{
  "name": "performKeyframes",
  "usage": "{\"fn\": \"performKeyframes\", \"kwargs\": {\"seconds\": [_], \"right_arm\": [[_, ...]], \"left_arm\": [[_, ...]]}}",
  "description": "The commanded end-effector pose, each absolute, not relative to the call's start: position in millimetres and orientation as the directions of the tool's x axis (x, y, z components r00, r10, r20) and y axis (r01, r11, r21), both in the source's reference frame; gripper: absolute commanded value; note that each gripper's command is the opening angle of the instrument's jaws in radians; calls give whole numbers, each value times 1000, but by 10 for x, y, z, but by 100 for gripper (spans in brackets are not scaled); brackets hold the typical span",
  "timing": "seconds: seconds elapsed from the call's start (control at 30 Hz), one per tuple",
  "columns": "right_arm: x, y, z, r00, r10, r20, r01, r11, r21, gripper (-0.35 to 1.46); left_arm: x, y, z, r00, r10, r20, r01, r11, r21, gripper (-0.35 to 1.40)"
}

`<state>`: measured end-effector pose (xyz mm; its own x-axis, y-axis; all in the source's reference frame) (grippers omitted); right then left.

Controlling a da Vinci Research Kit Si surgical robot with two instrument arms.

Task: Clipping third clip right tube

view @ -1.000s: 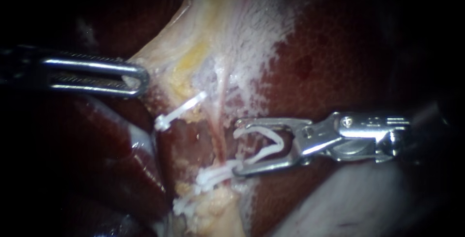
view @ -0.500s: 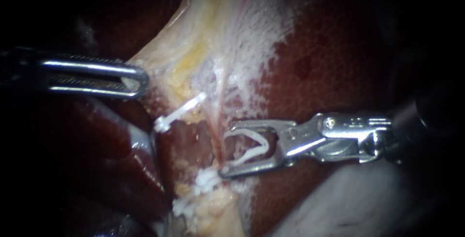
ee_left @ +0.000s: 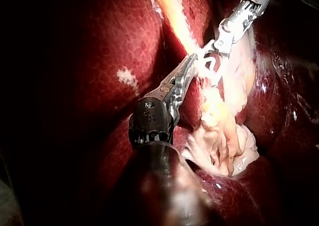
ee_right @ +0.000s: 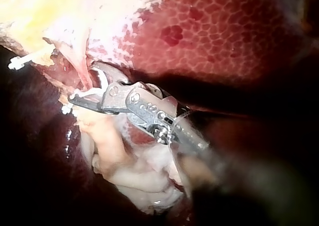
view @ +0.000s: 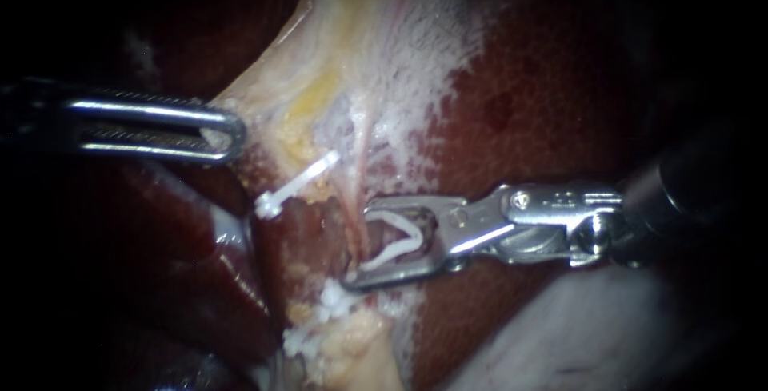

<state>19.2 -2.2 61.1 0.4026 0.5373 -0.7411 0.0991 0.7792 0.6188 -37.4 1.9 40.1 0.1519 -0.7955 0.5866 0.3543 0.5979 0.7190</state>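
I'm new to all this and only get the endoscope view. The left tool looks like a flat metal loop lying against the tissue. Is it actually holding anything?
Observer: Yes. The left wrist view shows the left instrument side-on, its claw shut on the end of a yellowish band.
Operator: What lies below the right tool? It's a blur for me.
Observer: In the right wrist view, a crumpled pale heap of tissue lies under the right instrument.
Operator: Is the tube inside its claw?
Observer: From that side, the tube runs between the claw's two arms, where the white clip sits.
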Motion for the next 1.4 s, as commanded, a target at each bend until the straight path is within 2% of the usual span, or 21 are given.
{"fn": "performKeyframes", "kwargs": {"seconds": [0.03,0.37,0.7,0.83,0.9,0.97,1.17,1.4], "right_arm": [[193,-22,611,403,535,-742,108,778,619,51],[197,-17,608,399,539,-742,116,773,624,46],[196,-6,608,398,581,-709,72,751,656,34],[192,4,607,400,611,-683,58,727,684,16],[188,6,607,400,633,-663,43,710,703,-24],[185,4,610,402,656,-639,30,688,725,-35],[181,-8,619,407,679,-611,16,663,748,-35],[180,-11,620,408,677,-612,18,665,747,-35]], "left_arm": [[-374,19,402,152,-796,586,354,598,719,-35],[-374,19,403,152,-796,586,354,598,719,-35],[-374,20,403,152,-796,586,354,598,719,-35],[-373,19,403,152,-796,586,354,598,719,-35],[-373,19,404,152,-796,586,354,598,719,-35],[-374,19,404,152,-795,587,354,598,719,-35],[-374,18,405,152,-795,587,355,598,718,-35],[-374,18,405,152,-795,587,355,598,718,-35]]}}
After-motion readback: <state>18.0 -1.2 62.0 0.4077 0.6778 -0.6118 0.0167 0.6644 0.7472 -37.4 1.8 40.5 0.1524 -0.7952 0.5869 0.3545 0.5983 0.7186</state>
